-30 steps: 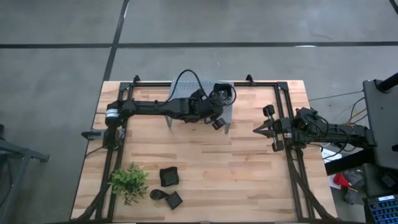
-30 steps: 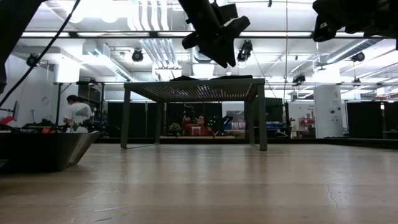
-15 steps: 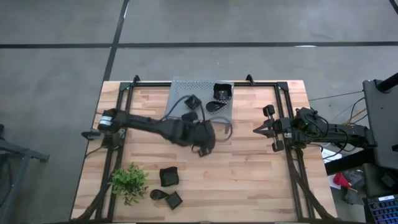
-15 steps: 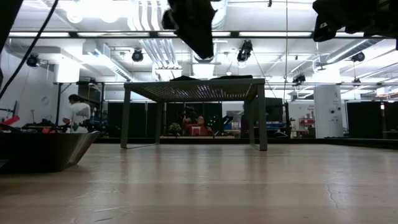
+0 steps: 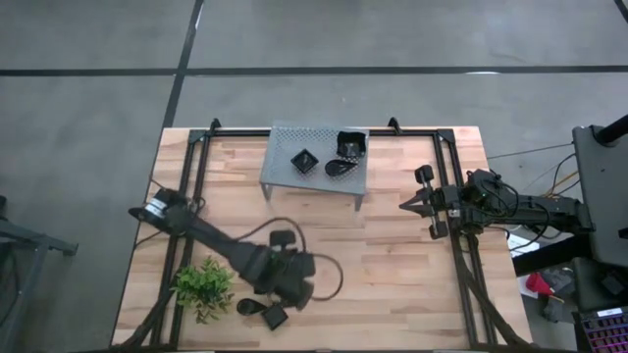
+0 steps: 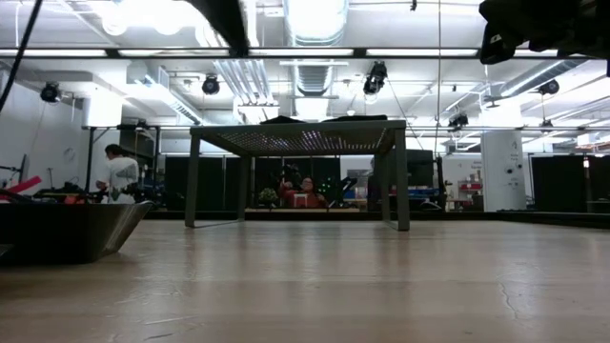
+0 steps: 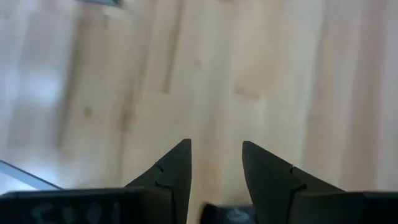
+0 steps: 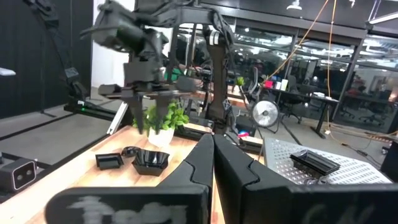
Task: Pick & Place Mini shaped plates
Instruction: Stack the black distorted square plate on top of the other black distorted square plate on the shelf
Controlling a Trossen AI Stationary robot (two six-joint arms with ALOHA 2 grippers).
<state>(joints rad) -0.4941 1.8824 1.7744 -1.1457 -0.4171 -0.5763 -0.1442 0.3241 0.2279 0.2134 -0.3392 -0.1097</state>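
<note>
While left gripper (image 5: 297, 286) hovers open near front edge, plates (image 5: 263, 312) seemingly beside.

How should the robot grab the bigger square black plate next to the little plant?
By one raised side wall of the bigger square plate, coming straight down from above, one finger inside and one outside. It sits flat, open side up, with low sloping walls, and the open left hand hangs roughly above it, fingers down. The right hand waits shut at the table's right.
</note>
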